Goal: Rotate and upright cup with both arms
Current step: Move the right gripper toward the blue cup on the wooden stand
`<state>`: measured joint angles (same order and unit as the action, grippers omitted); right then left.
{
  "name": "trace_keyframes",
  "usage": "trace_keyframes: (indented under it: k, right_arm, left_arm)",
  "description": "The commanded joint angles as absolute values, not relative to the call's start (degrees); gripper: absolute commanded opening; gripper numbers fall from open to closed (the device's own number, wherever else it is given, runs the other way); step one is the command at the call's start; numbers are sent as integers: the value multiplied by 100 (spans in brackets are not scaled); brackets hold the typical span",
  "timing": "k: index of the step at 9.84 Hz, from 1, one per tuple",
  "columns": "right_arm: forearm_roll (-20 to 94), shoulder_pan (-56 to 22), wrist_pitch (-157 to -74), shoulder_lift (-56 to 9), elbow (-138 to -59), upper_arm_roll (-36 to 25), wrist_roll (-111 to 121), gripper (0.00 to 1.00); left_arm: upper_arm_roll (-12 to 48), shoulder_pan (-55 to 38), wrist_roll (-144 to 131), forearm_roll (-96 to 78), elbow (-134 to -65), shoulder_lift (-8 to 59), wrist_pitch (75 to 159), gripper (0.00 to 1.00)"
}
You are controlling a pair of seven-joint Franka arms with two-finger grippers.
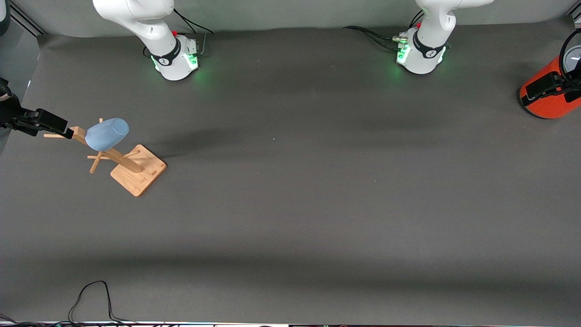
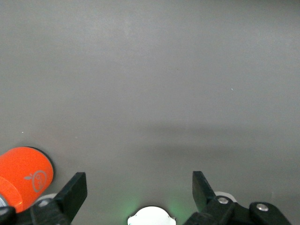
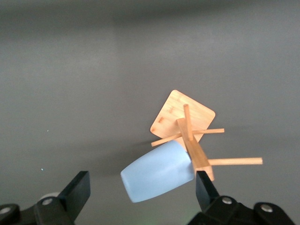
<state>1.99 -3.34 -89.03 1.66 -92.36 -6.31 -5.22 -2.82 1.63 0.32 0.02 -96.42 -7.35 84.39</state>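
The light-blue cup (image 1: 107,134) hangs tilted, mouth-first, on a peg of a wooden rack (image 1: 136,175) toward the right arm's end of the table. My right gripper (image 1: 43,122) is open, up in the air over the rack's top. In the right wrist view the cup (image 3: 157,171) lies below and between the spread fingers of this gripper (image 3: 142,185), which do not touch it. One fingertip (image 3: 205,185) is close to the rack's post (image 3: 194,147). My left gripper (image 2: 138,182) is open and empty over the table by the left arm's base (image 2: 150,216).
A large orange cylinder (image 1: 547,97) stands at the left arm's end of the table and also shows in the left wrist view (image 2: 23,176). The left gripper (image 1: 560,88) overlaps it in the front view. Cables (image 1: 91,302) lie along the near table edge.
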Motion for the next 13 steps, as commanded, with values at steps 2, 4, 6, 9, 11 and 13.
trace_keyframes:
  k: [2, 4, 6, 9, 11, 13]
  right_arm:
    - [281, -571, -8886, 676, -9711, -659, -965, 100]
    - [290, -598, -8886, 756, -9799, -650, -1037, 100]
    - [308, -598, -8903, 931, -10010, -659, -1438, 100]
    - [535, -571, -8895, 932, -10055, -729, -2692, 100]
    - [841, -571, -8947, 870, -10055, -895, -4203, 100]
    - [888, -571, -8947, 870, -10072, -967, -5182, 100]
  left_arm:
    - [-290, 141, 114, 97, -9668, -782, 8376, 100]
    - [-290, 149, 254, 105, -9694, -782, 8376, 100]
    - [-299, 149, 351, 105, -9729, -791, 8376, 100]
    - [-316, 158, 483, 105, -9756, -791, 8376, 100]
    - [-316, 158, 545, 105, -9808, -800, 8376, 100]
    - [-325, 158, 650, 114, -9817, -809, 8367, 100]
